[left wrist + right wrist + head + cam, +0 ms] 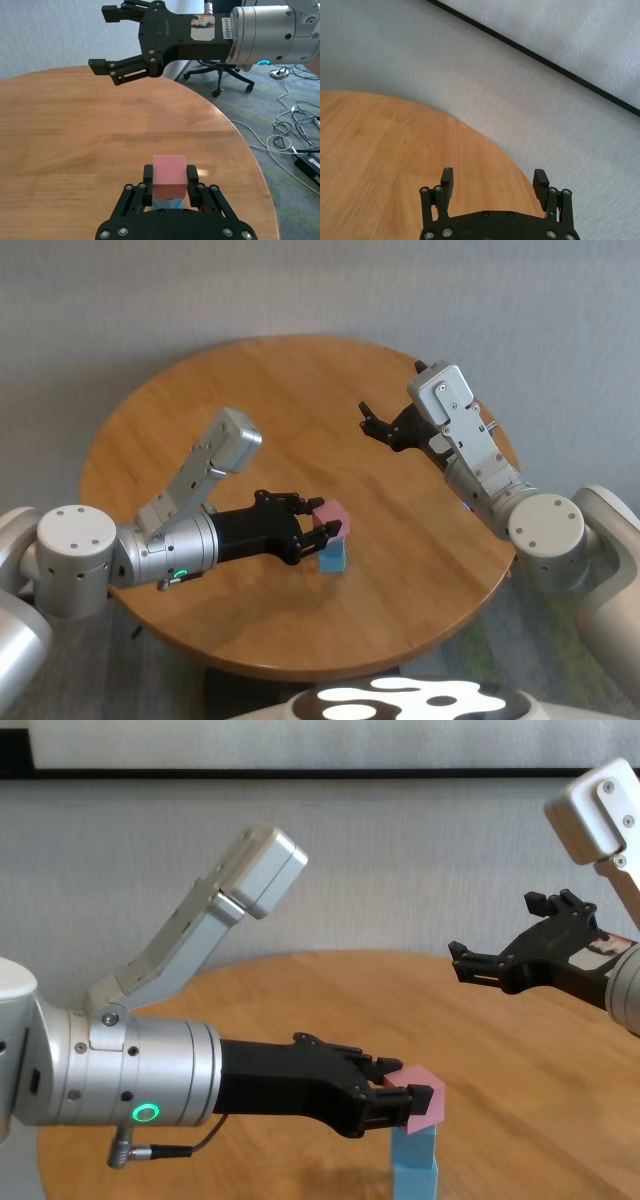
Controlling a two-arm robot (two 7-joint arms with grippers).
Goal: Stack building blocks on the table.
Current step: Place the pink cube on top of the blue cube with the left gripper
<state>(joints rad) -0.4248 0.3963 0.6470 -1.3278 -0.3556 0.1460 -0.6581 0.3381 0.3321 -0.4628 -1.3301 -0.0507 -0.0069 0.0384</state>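
So my left gripper [322, 532] is clamped tight on the pink block [332, 516], sitting on top of the light blue blocks [414, 1166] near the front of the table [260, 380]. From the chest view that blue column looks two high, so this should be the last piece. The trick now is squaring the edges up before letting go, then opening gently. They're matte, sharp-cornered cubes, so nothing rolls, but the tower tips easily. Right gripper [371, 422] hangs spread wide and empty above the far side.
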